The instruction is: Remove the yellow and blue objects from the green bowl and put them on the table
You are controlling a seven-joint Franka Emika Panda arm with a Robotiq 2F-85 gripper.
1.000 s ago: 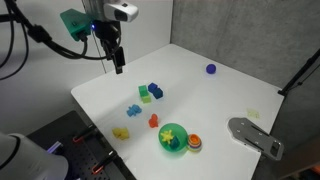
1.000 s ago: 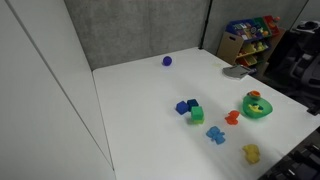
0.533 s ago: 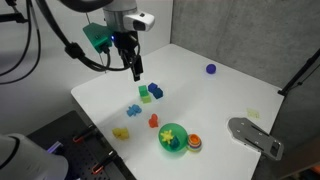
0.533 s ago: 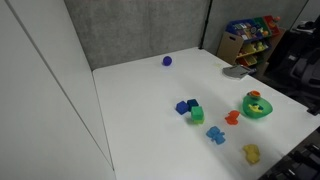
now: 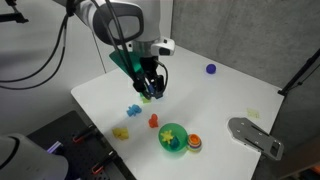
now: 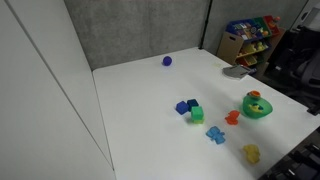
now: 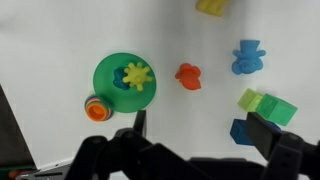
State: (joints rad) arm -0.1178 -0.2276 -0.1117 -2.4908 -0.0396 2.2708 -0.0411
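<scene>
1. The end effector point(image 5: 150, 90) hangs high over the middle of the white table point(image 5: 205, 100), with the arm reaching in from the far side in an exterior view.
2. In the wrist view its two dark fingers point(image 7: 139, 125) are spread well apart at the lower edge of the picture, and they hold nothing.
3. The green bowl point(image 7: 122, 79) stands near the table's front edge, apart from the end effector, and shows in both exterior views point(image 5: 172, 139) point(image 6: 255, 106).
4. A yellow star-shaped piece point(image 7: 136, 75) lies inside the bowl. A blue patch point(image 7: 120, 87) shows just under it, too small to make out.
5. An orange round piece point(image 7: 96, 108) sits on the table, touching the bowl's rim.
6. A red piece point(image 7: 188, 76) lies on the table just beside the bowl, between it and the blocks.
7. A green block point(image 7: 265, 104) and a blue block point(image 7: 242, 131) lie touching each other. In the wrist view the blue one is close by one finger.
8. A light blue piece point(image 7: 247, 56) and a yellow piece point(image 7: 211, 6) lie farther off on the table.
9. A purple ball point(image 5: 210, 69) rests near the far edge, well apart from the rest.
</scene>
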